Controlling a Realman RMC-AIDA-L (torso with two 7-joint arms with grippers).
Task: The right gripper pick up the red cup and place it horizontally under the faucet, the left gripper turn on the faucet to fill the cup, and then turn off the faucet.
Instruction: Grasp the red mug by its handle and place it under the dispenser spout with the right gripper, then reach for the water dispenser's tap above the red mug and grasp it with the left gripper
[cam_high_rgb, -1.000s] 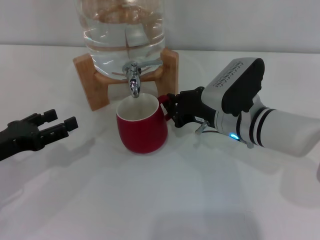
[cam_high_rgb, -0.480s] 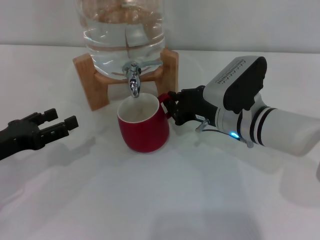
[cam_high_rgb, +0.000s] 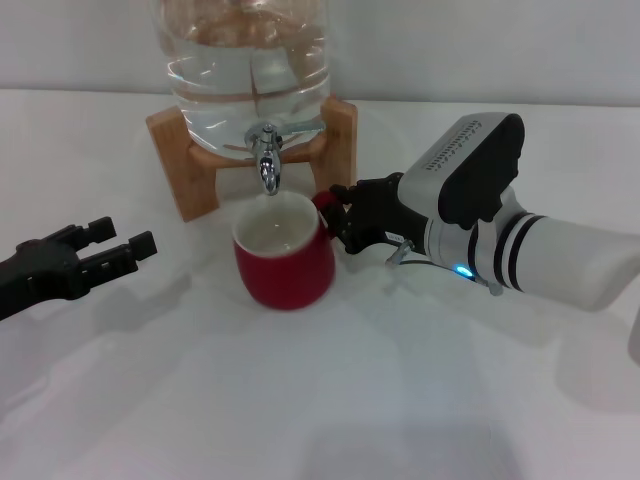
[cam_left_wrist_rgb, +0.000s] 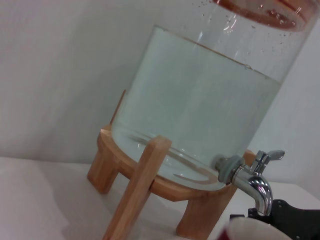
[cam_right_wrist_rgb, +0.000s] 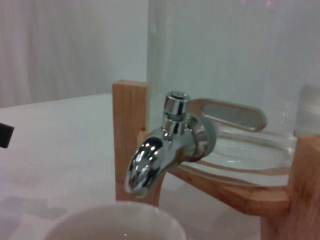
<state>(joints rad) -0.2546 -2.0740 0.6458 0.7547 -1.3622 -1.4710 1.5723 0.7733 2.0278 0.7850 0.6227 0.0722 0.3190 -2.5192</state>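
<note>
The rounded glossy red ceramic cup (cam_high_rgb: 284, 262) with its cream-white interior stands upright on the white desk (cam_high_rgb: 330, 400), mouth upward, directly below the downward spout of the small shiny chrome faucet (cam_high_rgb: 266, 159). The spout tip sits over the far portion of the cup rim, with a visible gap between the two. The right wrist view confirms this: the cup rim lies just under the spout.

The black two-fingered right hand (cam_high_rgb: 340, 220) with the silver ring reaches in from the cup's right side. Its fingers are opening at the small red loop handle, which points toward that hand.

The slim black left hand (cam_high_rgb: 105, 250) rests low over the desk, well apart from the cup and on its left. Its fingers stand parted and hold nothing.

The relation that governs the coming move is the faucet's position relative to the left hand. The faucet lies forward, to the right and higher. The thin metal lever runs horizontally from the tap body toward the robot's right, along the front of the clear water jar (cam_high_rgb: 248, 60) on its wooden stand (cam_high_rgb: 180, 160). The left hand is the free hand; its likely approach is upward and inward, passing clear of the cup rim.
</note>
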